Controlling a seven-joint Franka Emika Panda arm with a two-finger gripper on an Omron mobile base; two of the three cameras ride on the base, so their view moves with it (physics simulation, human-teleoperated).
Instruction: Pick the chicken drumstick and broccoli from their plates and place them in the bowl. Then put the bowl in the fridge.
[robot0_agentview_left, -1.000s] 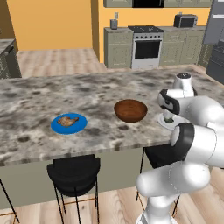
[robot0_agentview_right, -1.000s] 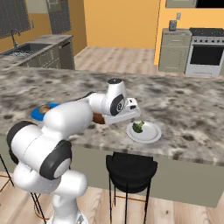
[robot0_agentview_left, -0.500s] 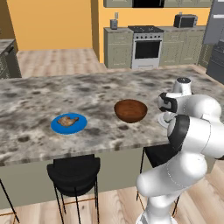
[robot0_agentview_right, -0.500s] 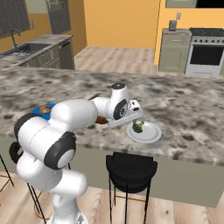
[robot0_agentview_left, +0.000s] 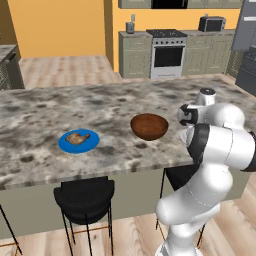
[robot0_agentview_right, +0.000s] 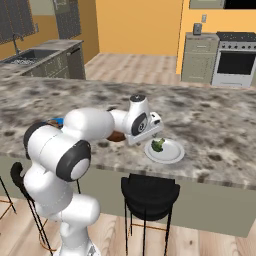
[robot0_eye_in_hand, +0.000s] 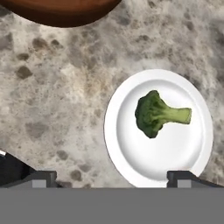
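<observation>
Gripper: two dark fingertips rise at the 6 o'clock edge of the hand view, spread wide with nothing between them; the hand hangs over the white plate.
Broccoli: green floret lying on its side at the centre of the white plate, stalk pointing to 3 o'clock in the hand view; in the right base view the broccoli lies just past the white hand.
White plate, right base view: near the front edge of the counter, at 5 o'clock of the arm's wrist.
Bowl: reddish-brown, empty, upright on the counter; in the hand view its rim shows at 11 o'clock, apart from the white plate.
Chicken drumstick: golden-tan piece resting on the blue plate, at 9 o'clock of the bowl and well apart from it.
Counter: speckled grey-brown stone island carrying both plates and the bowl.
Obstruction: in the left base view the arm's white elbow covers the counter's right end.
Surroundings: black stools under the counter's front edge; a stove between beige cupboards on the far wall; a sink at 10 o'clock in the right base view.
</observation>
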